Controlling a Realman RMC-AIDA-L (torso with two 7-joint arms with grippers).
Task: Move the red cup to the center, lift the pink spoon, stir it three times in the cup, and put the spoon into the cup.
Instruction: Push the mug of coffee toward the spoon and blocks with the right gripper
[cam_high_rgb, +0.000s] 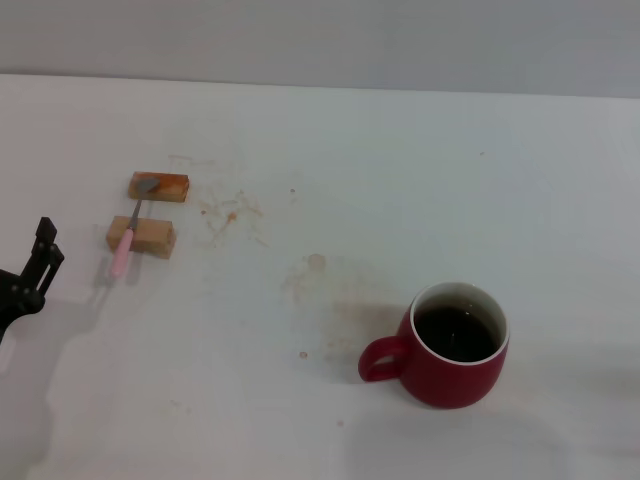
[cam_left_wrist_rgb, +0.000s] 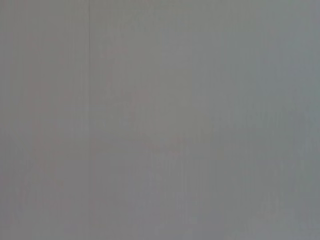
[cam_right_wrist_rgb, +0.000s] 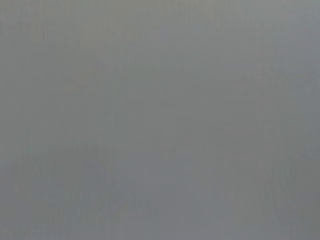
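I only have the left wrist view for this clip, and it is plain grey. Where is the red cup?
Observer: In the head view the red cup stands on the right side of the table, near the robot, with dark liquid in it.
Operator: And the pink spoon?
Observer: The pink spoon lies across two tan blocks on the left side.
Operator: Any arm near it?
Observer: The left gripper is at the left edge, apart from the spoon. The right gripper is not in view.

No text, label, brand, number or sign can be read on anything shown in the three views.
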